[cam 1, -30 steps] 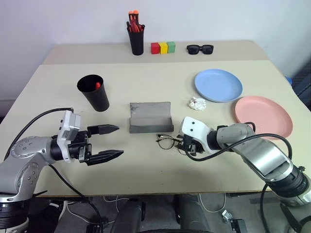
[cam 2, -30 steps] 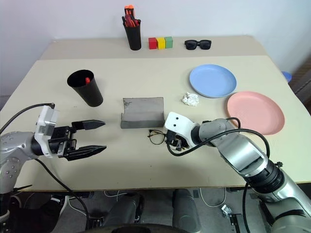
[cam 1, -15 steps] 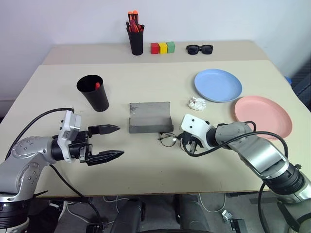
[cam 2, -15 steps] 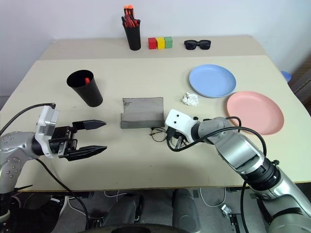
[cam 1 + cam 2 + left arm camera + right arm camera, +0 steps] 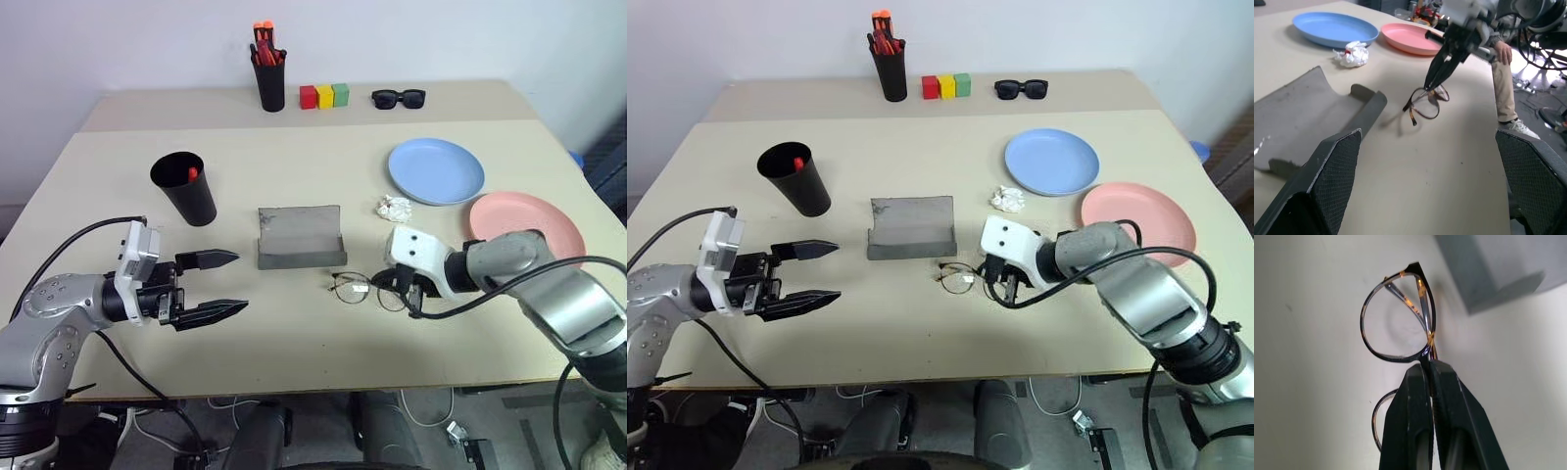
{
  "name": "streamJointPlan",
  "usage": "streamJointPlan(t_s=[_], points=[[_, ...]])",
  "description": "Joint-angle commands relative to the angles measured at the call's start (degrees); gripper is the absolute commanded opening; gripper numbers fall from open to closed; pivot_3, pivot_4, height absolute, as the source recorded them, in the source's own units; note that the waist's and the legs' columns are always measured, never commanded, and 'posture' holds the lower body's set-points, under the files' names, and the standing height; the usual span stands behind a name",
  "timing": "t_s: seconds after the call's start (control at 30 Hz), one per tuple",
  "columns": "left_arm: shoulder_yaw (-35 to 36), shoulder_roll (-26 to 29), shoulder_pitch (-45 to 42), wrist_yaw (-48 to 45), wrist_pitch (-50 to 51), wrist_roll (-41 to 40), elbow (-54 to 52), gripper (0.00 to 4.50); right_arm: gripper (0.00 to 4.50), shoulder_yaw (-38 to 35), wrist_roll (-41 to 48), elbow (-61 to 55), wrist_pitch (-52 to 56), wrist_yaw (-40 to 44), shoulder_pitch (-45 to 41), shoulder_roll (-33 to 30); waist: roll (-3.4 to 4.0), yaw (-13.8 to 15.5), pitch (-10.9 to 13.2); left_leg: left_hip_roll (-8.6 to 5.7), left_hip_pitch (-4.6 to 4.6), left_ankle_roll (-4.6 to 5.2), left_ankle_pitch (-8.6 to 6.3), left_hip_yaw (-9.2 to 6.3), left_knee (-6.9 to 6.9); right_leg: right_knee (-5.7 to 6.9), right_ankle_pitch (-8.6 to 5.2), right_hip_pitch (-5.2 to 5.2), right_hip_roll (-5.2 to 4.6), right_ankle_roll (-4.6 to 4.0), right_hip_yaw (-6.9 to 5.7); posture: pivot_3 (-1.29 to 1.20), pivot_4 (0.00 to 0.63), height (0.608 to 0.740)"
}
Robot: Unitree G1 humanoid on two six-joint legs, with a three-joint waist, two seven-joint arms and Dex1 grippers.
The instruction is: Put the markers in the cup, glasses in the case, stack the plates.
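We are on the glasses step: our right claw (image 5: 406, 299) pinches the glasses (image 5: 367, 290) at the bridge, at 4 o'clock from the open case (image 5: 300, 237). Next, carry them into it. Our left claw (image 5: 223, 285) gapes wide, empty.

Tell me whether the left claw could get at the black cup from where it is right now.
Probably yes. The left claw is open and holds nothing, and the cup stands just beyond it on bare table. Nothing lies between them; the case sits off to one side.
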Motion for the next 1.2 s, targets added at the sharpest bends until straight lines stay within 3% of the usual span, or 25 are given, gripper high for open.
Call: streamJointPlan(t_s=[0.03, 0.17, 0.37, 0.6, 0.97, 1.07, 1.2], points=[[0.78, 0.41, -1.67, 0.67, -1.23, -0.76, 1.05, 4.50, 0.03, -7.18, 2.05, 6.25, -0.36, -5.72, -8.13, 7.83, 0.01, 0.18, 0.01, 0.01, -0.02, -0.04, 0.02, -0.01, 0.00, 0.01, 0.04, -0.03, 0.02, -0.05, 0.01, 0.00, 0.150, 0.740], [1.48, 1.20, -1.66, 0.62, -2.01, -0.27, 1.93, 4.50, 0.03, -6.66, -0.52, 10.85, -5.66, -9.55, -11.49, 12.96, -0.04, 0.89, -0.02, -0.03, -0.13, -0.06, 0.03, -0.16, -0.01, -0.01, 0.06, -0.06, 0.00, -0.08, -0.08, 0.00, 0.150, 0.740], [1.95, 1.06, -0.61, 1.59, -2.24, -0.77, 1.28, 4.50, 0.03, 2.34, -8.75, 16.94, -18.20, -13.43, -12.61, 21.07, -0.01, 0.12, -0.01, -0.06, -0.28, -0.05, 0.02, -0.03, -0.14, 0.01, 0.06, -0.39, -0.07, -0.07, -0.02, 0.00, 0.150, 0.740], [3.98, 1.82, 1.58, 2.73, -1.11, -2.40, -0.53, 4.50, 0.03, 9.36, -17.86, 21.93, -24.88, -13.87, -8.54, 21.23, -0.01, 0.55, -0.01, -0.07, -0.44, -0.10, 0.05, -0.03, -0.14, 0.06, 0.07, -0.54, -0.06, -0.08, 0.00, 0.00, 0.150, 0.740], [2.93, 1.90, 1.70, 3.55, -1.16, -2.47, -1.27, 4.50, 0.03, 10.50, -20.44, 22.85, -24.01, -11.77, -6.08, 23.74, 0.01, 0.22, 0.00, -0.05, -0.41, -0.12, 0.06, -0.02, -0.14, 0.11, 0.08, -0.54, -0.02, -0.11, 0.01, 0.00, 0.150, 0.740], [2.60, 1.96, 1.31, 3.52, -1.15, -2.42, -1.06, 4.50, 0.99, 10.44, -20.44, 22.83, -23.86, -10.55, -5.88, 23.77, 0.01, 0.20, 0.00, -0.05, -0.40, -0.12, 0.06, -0.02, -0.14, 0.11, 0.08, -0.55, -0.02, -0.11, 0.01, 0.00, 0.150, 0.740], [2.11, 1.76, 0.99, 3.58, -1.07, -2.23, -0.98, 4.50, 3.05, 9.12, -20.99, 22.91, -23.00, -12.14, -6.03, 24.78, 0.01, 0.18, 0.00, -0.05, -0.40, -0.12, 0.06, -0.02, -0.14, 0.11, 0.08, -0.55, -0.02, -0.11, 0.01, 0.00, 0.150, 0.740]])
